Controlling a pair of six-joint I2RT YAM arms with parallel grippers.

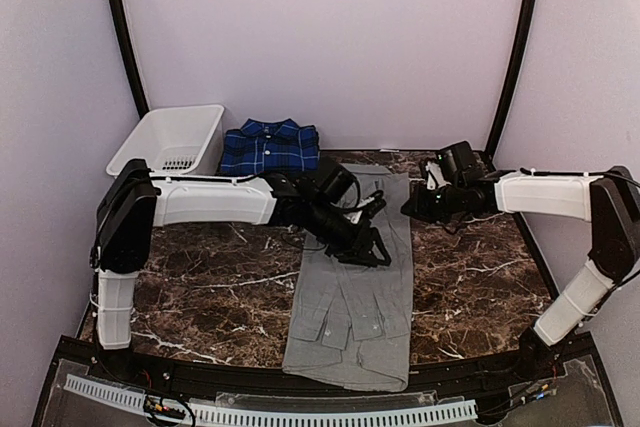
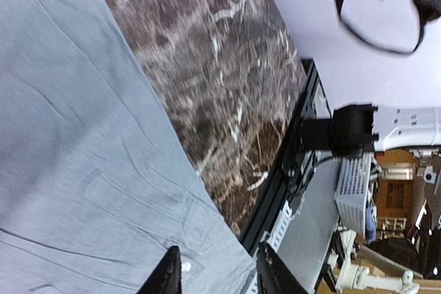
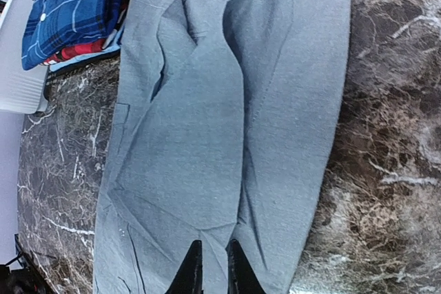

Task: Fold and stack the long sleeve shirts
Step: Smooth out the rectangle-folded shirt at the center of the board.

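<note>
Grey shirt (image 1: 350, 287) laid flat, left claw (image 2: 219, 256) partly open above it, right claw (image 3: 213, 247) nearly closed

Grey shirt (image 1: 352, 292), blue plaid shirt (image 1: 270, 147)

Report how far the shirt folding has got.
Done: the blue plaid shirt lies folded by the basket, atop a red-edged one. In hand: the grey shirt lies flat, sleeves folded in, the left tool open over it. Left: fold it across and stack it.
</note>
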